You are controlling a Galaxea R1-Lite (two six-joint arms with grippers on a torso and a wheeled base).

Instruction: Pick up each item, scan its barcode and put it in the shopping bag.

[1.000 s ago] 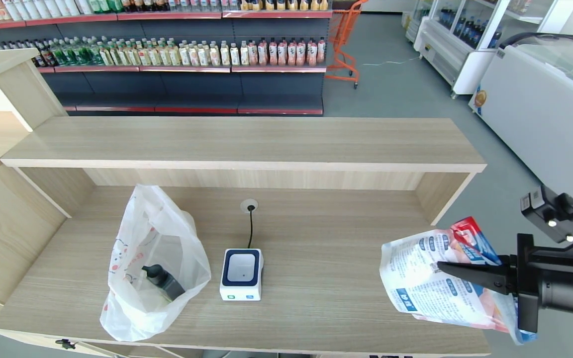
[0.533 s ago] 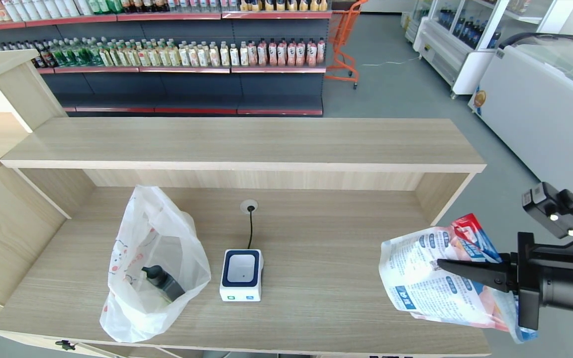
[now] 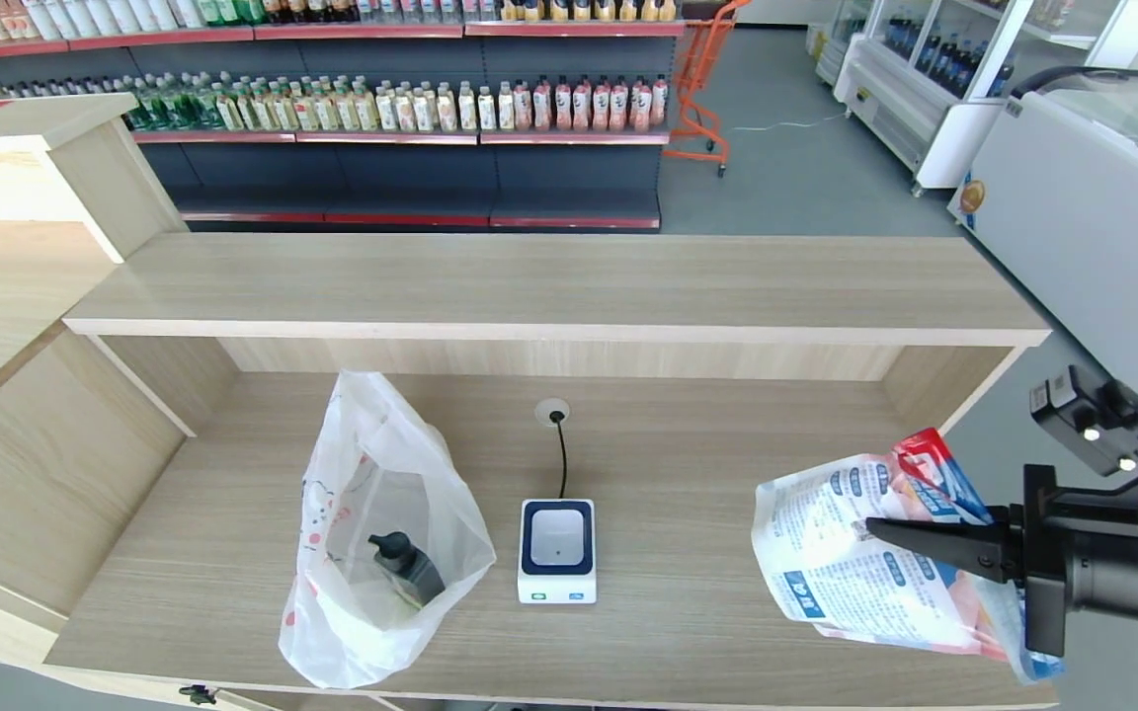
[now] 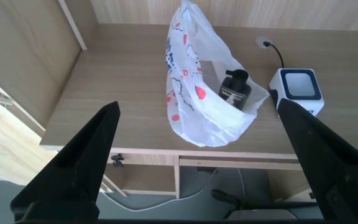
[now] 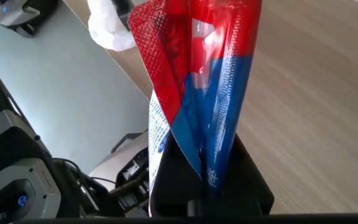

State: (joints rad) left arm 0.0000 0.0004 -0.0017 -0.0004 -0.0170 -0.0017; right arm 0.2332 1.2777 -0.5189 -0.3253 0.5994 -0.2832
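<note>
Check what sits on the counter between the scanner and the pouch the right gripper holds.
Nothing: in the head view the counter between the scanner and the pouch is bare wood.

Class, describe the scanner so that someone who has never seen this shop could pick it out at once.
On the lower surface of the wooden counter, a black cable runs from a round hole to a small box. That is the scanner, just right of the plastic bag. Unlike the soft bag, it is a white block with a dark-blue-framed window on top.

Printed pouch (image 3: 841,558) in right claw (image 3: 875,533)
</note>
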